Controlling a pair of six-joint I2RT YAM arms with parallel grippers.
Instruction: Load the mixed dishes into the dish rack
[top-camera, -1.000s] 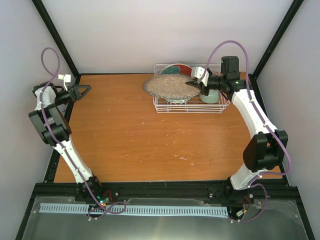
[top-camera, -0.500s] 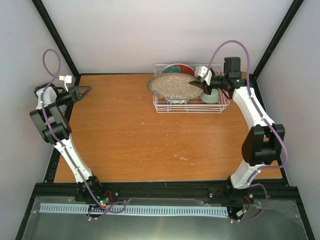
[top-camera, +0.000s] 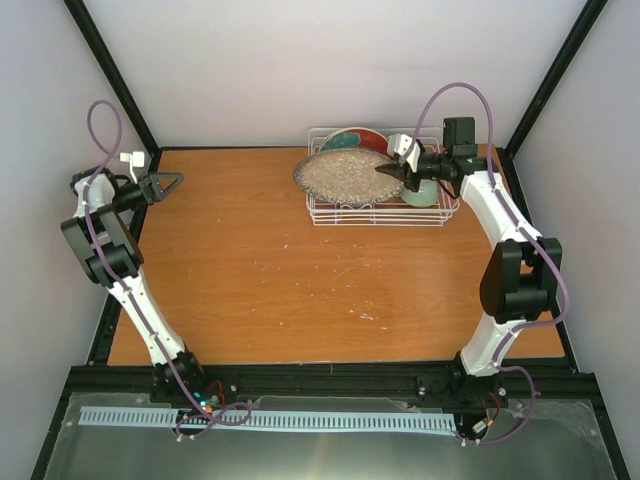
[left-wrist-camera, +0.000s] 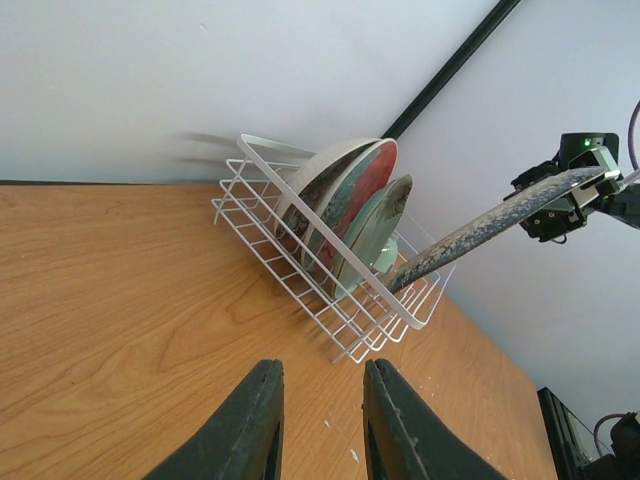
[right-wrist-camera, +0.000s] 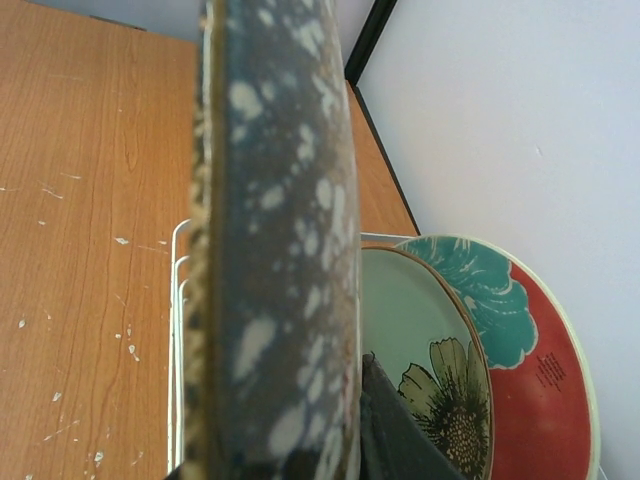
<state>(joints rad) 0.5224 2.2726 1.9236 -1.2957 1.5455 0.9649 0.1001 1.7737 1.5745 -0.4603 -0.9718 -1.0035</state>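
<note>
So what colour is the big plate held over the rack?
The big plate is speckled grey-beige, clearest in the overhead view.

Right end effector (top-camera: 384, 170) tight, arm outstretched; left end effector (top-camera: 177, 180) slightly ajar.

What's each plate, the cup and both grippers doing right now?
large speckled plate, tilted over the dish rack, held by its rim.
right gripper, shut on the large speckled plate.
red-rimmed plate, standing on edge in the rack.
pale teal plate, standing on edge beside it.
pale green cup, in the rack, partly hidden.
left gripper, open, empty.
</note>
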